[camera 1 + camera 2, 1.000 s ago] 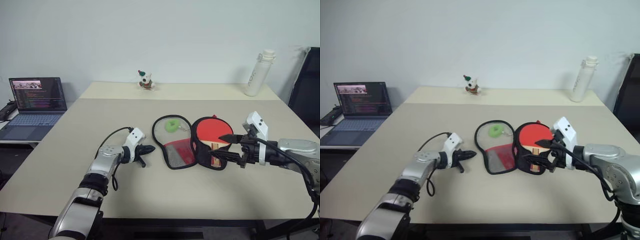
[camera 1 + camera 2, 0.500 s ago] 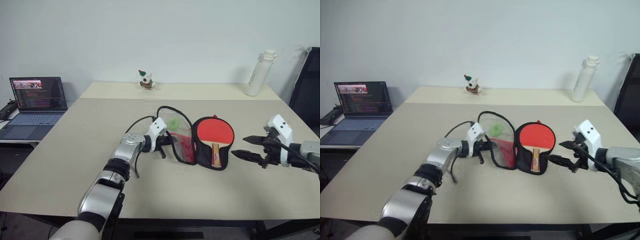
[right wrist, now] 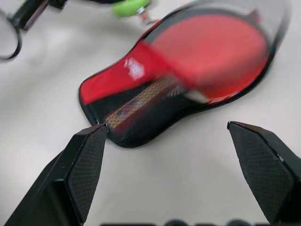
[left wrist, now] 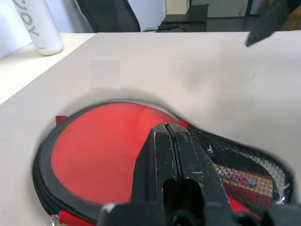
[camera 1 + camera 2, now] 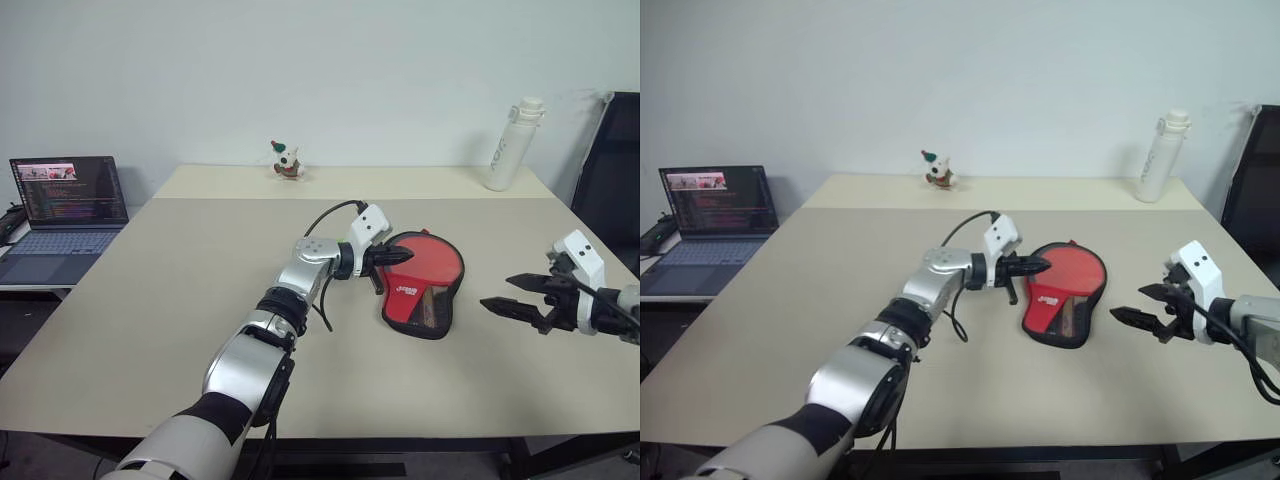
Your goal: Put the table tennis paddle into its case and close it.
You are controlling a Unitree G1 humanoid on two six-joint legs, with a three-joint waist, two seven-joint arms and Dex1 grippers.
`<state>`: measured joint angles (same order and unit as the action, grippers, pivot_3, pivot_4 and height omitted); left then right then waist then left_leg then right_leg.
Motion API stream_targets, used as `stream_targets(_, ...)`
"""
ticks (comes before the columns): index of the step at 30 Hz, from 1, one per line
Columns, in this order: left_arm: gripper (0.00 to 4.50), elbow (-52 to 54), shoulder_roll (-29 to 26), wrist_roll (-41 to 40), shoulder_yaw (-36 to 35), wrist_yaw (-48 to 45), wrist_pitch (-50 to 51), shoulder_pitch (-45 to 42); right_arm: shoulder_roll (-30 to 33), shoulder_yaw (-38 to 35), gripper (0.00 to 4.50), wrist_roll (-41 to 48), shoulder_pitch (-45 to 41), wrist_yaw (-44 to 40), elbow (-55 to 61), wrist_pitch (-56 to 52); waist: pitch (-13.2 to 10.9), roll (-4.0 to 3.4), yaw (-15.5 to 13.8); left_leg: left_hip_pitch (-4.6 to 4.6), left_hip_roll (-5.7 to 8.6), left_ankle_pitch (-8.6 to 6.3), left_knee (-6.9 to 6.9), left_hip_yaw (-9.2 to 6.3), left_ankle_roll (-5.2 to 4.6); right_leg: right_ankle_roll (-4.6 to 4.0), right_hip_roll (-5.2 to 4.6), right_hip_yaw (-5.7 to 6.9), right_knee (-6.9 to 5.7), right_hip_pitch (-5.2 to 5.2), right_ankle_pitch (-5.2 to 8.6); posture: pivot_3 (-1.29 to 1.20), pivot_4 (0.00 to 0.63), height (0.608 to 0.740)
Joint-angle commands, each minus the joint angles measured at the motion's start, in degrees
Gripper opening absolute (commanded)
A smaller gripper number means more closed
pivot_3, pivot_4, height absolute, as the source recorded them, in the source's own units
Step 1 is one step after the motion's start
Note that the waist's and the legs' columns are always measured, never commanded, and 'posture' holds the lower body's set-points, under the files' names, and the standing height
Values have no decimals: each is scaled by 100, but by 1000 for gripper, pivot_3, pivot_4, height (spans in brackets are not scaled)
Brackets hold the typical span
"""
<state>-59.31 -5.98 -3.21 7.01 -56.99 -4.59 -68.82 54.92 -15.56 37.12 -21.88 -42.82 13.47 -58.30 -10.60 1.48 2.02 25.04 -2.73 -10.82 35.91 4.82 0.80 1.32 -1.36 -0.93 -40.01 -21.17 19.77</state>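
**Spotter:** Start close in and work outward. What have you got?

**Operator:** Nearest me, at about four o'clock on the table (image 5: 150, 330), my right gripper (image 5: 520, 305) hangs with its jaws spread wide and nothing between them, well apart from the work. Further in, near centre, the case (image 5: 420, 290) lies folded over, red face with white lettering and black mesh up. Through the mesh I can make out the pale handle of the table tennis paddle (image 4: 237, 176), so I judge the paddle is inside, under the flap. My left gripper (image 5: 392, 257) sits at the case's nine o'clock edge, fingers pinched fully together, tip right at the black rim. I can't tell if it's pinching the rim or only pressing it.

**Spotter:** So what worries you?

**Operator:** The zip. The flap looks laid over, not zipped, I'd say. If I lift the left gripper off carelessly, the soft flap may spring open. If I push sideways with it, the whole pouch could slide toward three o'clock, because the right gripper isn't bracing it.

**Spotter:** And the zip pull?

**Operator:** I can't pick it out from here. A green charm (image 3: 128, 6) shows beside the case in the right wrist view, and snagging it could drag the pouch askew.

**Spotter:** Anything far out?

**Operator:** A small figurine (image 5: 284, 160) at twelve, a white bottle (image 5: 508, 145) at one o'clock, a laptop (image 5: 62, 215) at ten. All well clear.
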Motion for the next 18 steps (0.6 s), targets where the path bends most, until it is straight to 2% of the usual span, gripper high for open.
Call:
stream_targets(1,5,560,-322,-135,-159,-215,-52,295,-161,91,4500,-75,-235,252,-155,-102,0,-1,3,0,0,0,-1,0,0,0,0,0,0,0,0,0,150,740)
stream_targets(8,5,3100,-1213,-803,-385,-765,1130,1836,-989,658,4500,-383,-831,796,-891,-151,2,-3,-2,-1,-6,2,2,4,5,-2,-3,-2,-4,-1,-1,0,150,740)
stream_targets(14,5,5144,-1629,-1450,-875,-129,2327,2825,-1700,756,4500,-882,-1333,1475,-1873,-64,2,-3,-62,0,-3,3,14,-1,3,-2,-13,7,-9,6,-1,0,150,740)
stream_targets(18,5,6057,-1822,-1729,-1071,231,2876,3243,-1858,822,4500,-1225,-1485,1664,-2349,140,2,-3,-65,0,-1,3,15,-2,3,-1,-16,8,-11,10,-1,0,150,740)
